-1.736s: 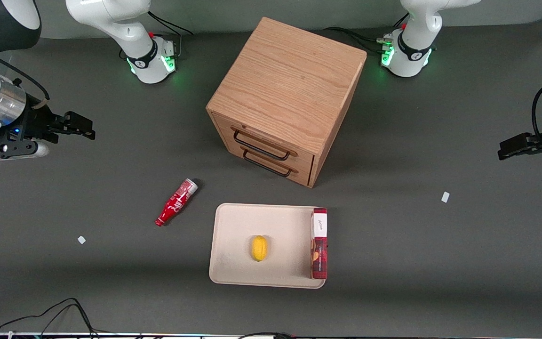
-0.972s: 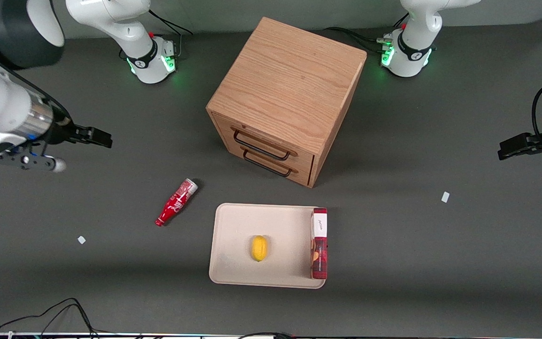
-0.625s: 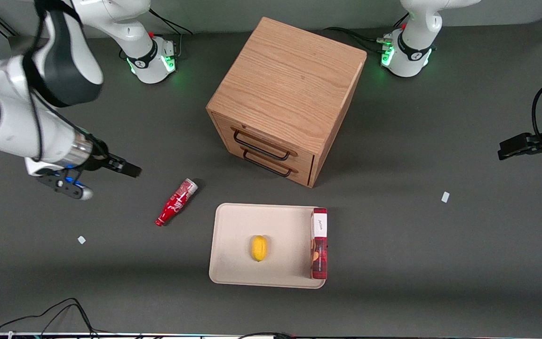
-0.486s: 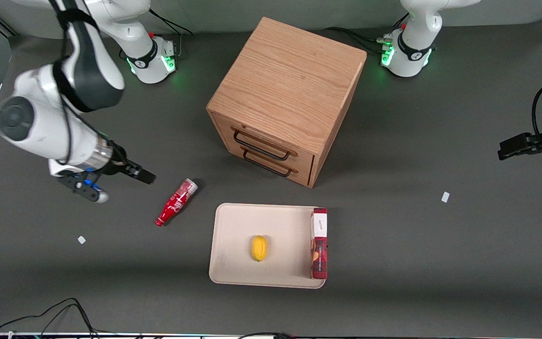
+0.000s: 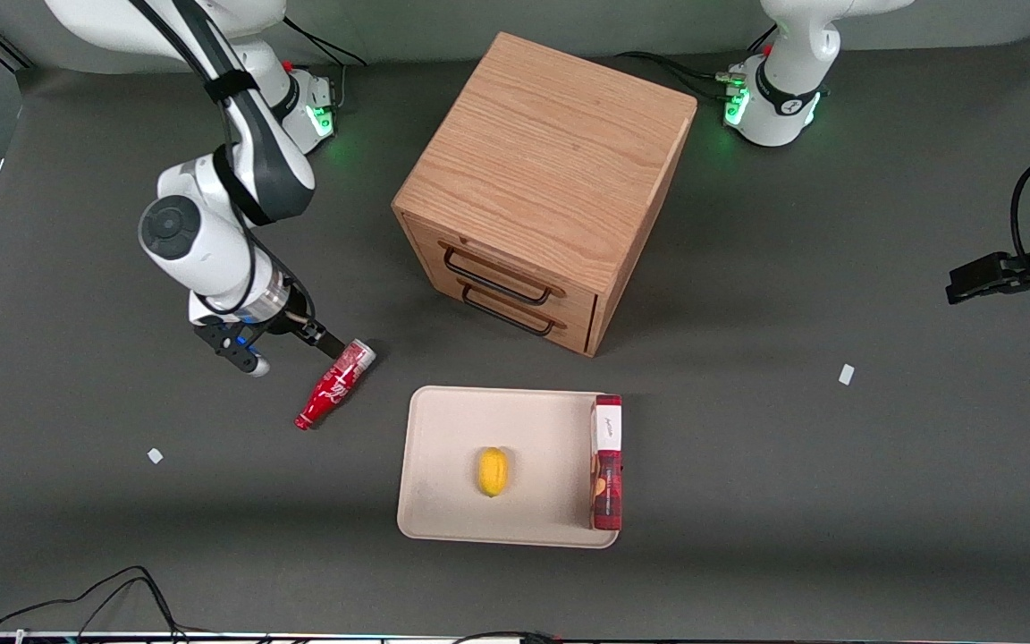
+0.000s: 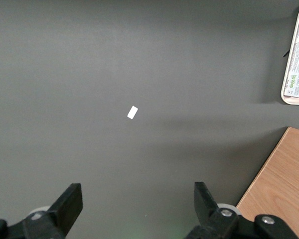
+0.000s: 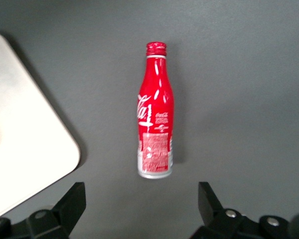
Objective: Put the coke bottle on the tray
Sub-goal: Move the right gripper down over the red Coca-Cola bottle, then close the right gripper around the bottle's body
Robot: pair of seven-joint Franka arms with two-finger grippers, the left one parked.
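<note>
White and dark-jointed, the working arm reaches down from its base toward the tabletop (image 5: 77, 224), its forearm angled low and its wrist pointing at the silver base of the coke bottle (image 5: 334, 385). The jaws of the gripper (image 5: 323, 340) hang high above that base end; in the right wrist view the two fingers (image 7: 70, 204) stand wide apart with the bottle lying lengthwise ahead of the gap, untouched.

From the jaws, the coke bottle lies flat on the tabletop, silver base nearest them and red cap pointing away, toward the front camera. A small white scrap (image 5: 155, 455) lies well apart from the jaws, nearer the front camera and toward the working arm's end.

Just beside the bottle, apart from it, sits the tray (image 5: 443, 456), nearer the camera than the jaws. On it rest a yellow lemon (image 5: 493, 471) in the middle and a red-and-white snack box (image 5: 607, 461) along the edge farthest from the jaws.

A wooden drawer cabinet (image 5: 542, 170) stands farther from the camera than the tray, its two dark handles (image 5: 502, 277) facing the tray.

Nothing lies between the bottle and the tray's near edge.
</note>
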